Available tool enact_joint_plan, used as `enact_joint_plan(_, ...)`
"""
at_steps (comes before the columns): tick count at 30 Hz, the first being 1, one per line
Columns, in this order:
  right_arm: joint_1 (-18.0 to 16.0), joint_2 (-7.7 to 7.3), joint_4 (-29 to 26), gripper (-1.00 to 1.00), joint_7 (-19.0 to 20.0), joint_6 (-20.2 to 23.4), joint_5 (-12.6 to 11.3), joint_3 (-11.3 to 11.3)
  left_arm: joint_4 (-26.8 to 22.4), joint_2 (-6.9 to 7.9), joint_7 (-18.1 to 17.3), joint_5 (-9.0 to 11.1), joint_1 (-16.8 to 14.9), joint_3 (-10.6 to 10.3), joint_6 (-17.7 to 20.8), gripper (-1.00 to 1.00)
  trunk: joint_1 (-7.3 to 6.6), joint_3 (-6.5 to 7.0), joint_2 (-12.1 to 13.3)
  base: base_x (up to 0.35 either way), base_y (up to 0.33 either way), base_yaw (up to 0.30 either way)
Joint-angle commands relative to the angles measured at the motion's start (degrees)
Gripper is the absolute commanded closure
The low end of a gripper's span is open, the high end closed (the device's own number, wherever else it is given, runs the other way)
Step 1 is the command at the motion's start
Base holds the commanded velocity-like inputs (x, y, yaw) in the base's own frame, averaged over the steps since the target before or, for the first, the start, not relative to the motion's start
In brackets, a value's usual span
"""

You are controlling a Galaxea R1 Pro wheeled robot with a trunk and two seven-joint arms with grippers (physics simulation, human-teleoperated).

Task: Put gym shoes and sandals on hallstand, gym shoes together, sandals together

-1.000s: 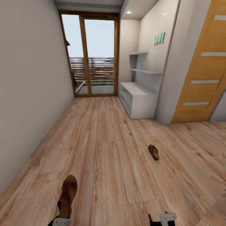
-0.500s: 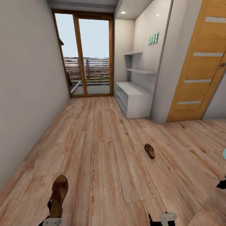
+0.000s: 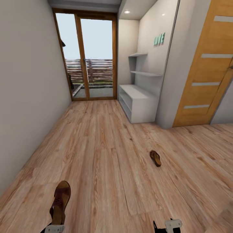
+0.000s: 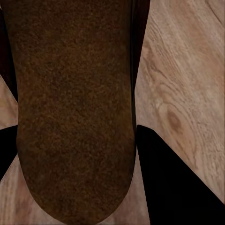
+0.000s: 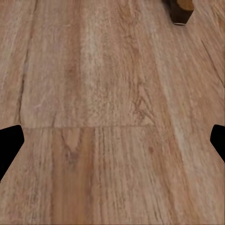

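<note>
1. Corridor floor (image 3: 106,155): light wood planks running from my position toward a glazed door (image 3: 86,58) at the far end; a plain wall bounds the left side.
2. Hallstand (image 3: 137,102): pale-grey bench unit standing in an alcove at the far right, with open shoe shelves facing the corridor, a tall back panel and two staggered upper shelves. I see no footwear on its top surface.
3. Orange door (image 3: 207,68): wooden door with pale horizontal strips, on the right wall nearer than the hallstand.
4. Held sandal (image 3: 60,202): brown thong sandal at the near left, projecting forward from my left gripper (image 3: 53,229). In the left wrist view its dark brown sole (image 4: 75,108) lies between the two dark fingers (image 4: 178,183), which close against its edges; I read this gripper as clamped on the sandal, carried above the planks.
5. Second sandal (image 3: 155,158): lying flat on the floor right of centre, between me and the hallstand, well apart from both. Its end shows in the right wrist view (image 5: 180,9).
6. Right gripper (image 3: 168,225): at the near right, over bare floor. In the right wrist view its fingertips (image 5: 9,145) sit wide apart with nothing between them; it is released.
</note>
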Motion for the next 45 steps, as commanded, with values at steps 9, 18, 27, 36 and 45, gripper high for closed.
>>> enact_joint_plan(9, 0.0, 0.01, 0.1, -1.0, -0.2, -0.2, 0.6, -0.3, 0.1, -0.04, -0.4, -0.3, 0.0, 0.6, -0.2, 1.0, 0.02, -0.05, 0.0, 0.327, 0.0, 0.0)
enact_joint_plan(18, 0.0, 0.02, 0.0, -1.0, -0.2, -0.2, 0.6, -0.3, 0.1, -0.04, -0.4, -0.3, 0.0, 0.6, -0.1, 1.0, 0.02, -0.05, 0.0, 0.335, 0.0, 0.0)
enact_joint_plan(27, 0.0, 0.01, 0.1, -1.0, -0.2, -0.2, 0.6, -0.3, -1.4, -0.94, 0.5, -0.2, -1.8, 0.7, 0.9, 1.0, 0.02, -0.05, 0.0, 0.335, 0.0, 0.0)
enact_joint_plan(36, 0.0, 0.07, 0.5, -1.0, -0.2, -0.2, 0.7, -0.2, -3.1, -1.82, 0.6, -0.3, -15.7, 0.7, 5.7, 1.0, 0.02, -0.05, 0.0, 0.337, 0.0, 0.0)
enact_joint_plan(45, 0.0, 0.07, 4.1, -1.0, -0.2, -0.2, 0.8, -0.2, -4.8, -1.8, 1.0, -0.7, -24.7, 0.6, 10.3, 1.0, 0.02, -0.05, 0.0, 0.273, 0.0, 0.0)
